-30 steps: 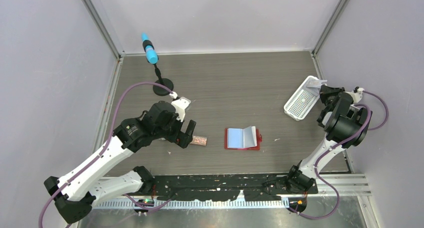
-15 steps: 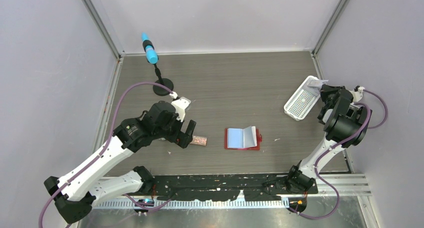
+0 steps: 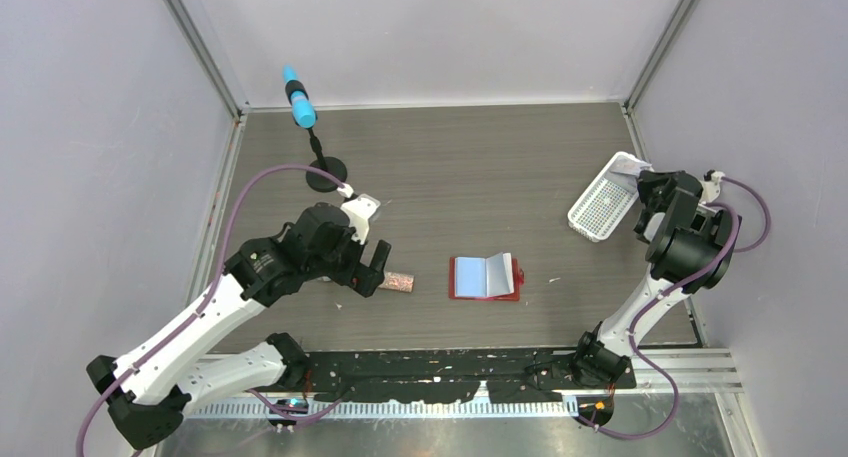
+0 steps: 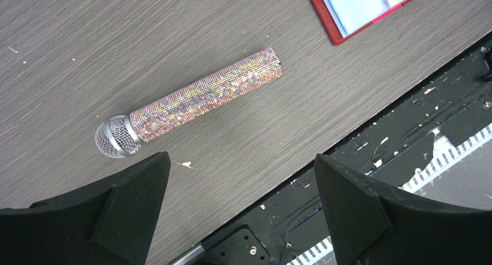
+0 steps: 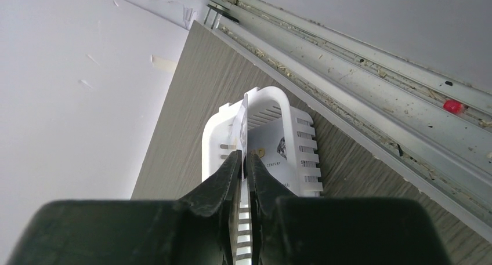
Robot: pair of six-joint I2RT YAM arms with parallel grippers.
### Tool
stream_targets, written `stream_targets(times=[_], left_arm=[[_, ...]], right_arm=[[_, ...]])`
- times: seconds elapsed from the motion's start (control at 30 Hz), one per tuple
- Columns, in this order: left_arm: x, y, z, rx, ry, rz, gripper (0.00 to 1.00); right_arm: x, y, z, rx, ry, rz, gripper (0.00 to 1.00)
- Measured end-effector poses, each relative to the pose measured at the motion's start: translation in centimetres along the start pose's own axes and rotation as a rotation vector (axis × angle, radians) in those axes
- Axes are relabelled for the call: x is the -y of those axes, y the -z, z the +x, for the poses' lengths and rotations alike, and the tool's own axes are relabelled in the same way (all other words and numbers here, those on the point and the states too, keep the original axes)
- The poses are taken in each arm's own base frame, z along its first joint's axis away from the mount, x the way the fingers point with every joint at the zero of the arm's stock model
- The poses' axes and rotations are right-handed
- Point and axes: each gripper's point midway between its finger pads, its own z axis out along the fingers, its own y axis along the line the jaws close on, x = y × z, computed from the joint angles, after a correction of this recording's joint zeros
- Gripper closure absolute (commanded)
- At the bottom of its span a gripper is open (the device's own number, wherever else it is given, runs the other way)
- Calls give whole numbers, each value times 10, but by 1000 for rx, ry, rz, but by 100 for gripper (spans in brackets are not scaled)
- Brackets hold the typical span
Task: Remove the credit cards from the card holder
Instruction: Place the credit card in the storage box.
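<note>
Left end effector (image 4: pixel 241 160): released, fingers wide apart, hanging over the microphone (image 4: pixel 203 97).
Card holder (image 3: pixel 486 277): open flat in the middle of the tabletop (image 3: pixel 480 177), blue pockets up.
Right end effector (image 5: pixel 245 160): grasping 1 credit card (image 5: pixel 243 117) on edge, above the basket (image 5: pixel 304 155).
Basket: far right; a 2nd card (image 5: pixel 270 144) lies inside.

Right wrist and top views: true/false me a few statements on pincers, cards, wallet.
1. The left pincer is open and empty above the glitter microphone. True.
2. The red card holder lies closed. False: it lies open, blue pockets up.
3. The right pincer pinches a credit card edge-on over the white basket. True.
4. The basket is empty. False: another card lies inside it.
5. The microphone touches the card holder. False: they lie apart.
</note>
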Motion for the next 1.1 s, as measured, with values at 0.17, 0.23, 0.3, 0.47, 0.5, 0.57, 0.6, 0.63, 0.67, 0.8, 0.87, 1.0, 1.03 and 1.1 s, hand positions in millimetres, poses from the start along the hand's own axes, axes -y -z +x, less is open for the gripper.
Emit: stream_targets(times=[0.17, 0.23, 0.3, 0.47, 0.5, 0.57, 0.6, 0.63, 0.67, 0.8, 0.87, 1.0, 1.03, 1.1], left_arm=[[0, 1, -1, 6, 0, 1, 0], [0, 1, -1, 6, 0, -1, 0], [-1, 1, -1, 7, 0, -2, 0], [-1, 1, -1, 8, 0, -4, 0], [-1, 2, -1, 9, 1, -5, 0], [-1, 3, -1, 14, 1, -4, 0], [-1, 3, -2, 18, 1, -4, 0], [-1, 4, -2, 22, 2, -4, 0], [-1, 5, -2, 26, 2, -3, 0], [-3, 8, -4, 40, 4, -10, 0], [-3, 8, -4, 44, 4, -13, 0], [-5, 10, -4, 54, 7, -19, 0], [-5, 10, -4, 56, 7, -20, 0], [-6, 12, -3, 66, 8, -23, 0]], right_arm=[[2, -2, 3, -19, 0, 27, 77], [5, -3, 3, -26, 5, 44, 76], [7, -4, 4, -35, 9, 61, 74], [13, -3, 7, -63, 29, 119, 72], [13, -3, 7, -70, 31, 132, 71], [12, -2, 5, -81, 42, 153, 69], [11, -2, 3, -85, 46, 163, 69], [10, -1, 2, -89, 52, 174, 68], [9, 0, 1, -95, 57, 186, 68], [6, 3, -3, -113, 72, 220, 65], [5, 5, -4, -123, 73, 231, 64], [3, 9, -4, -138, 73, 255, 61], [3, 10, -4, -140, 74, 263, 61], [3, 11, -6, -140, 76, 280, 61]])
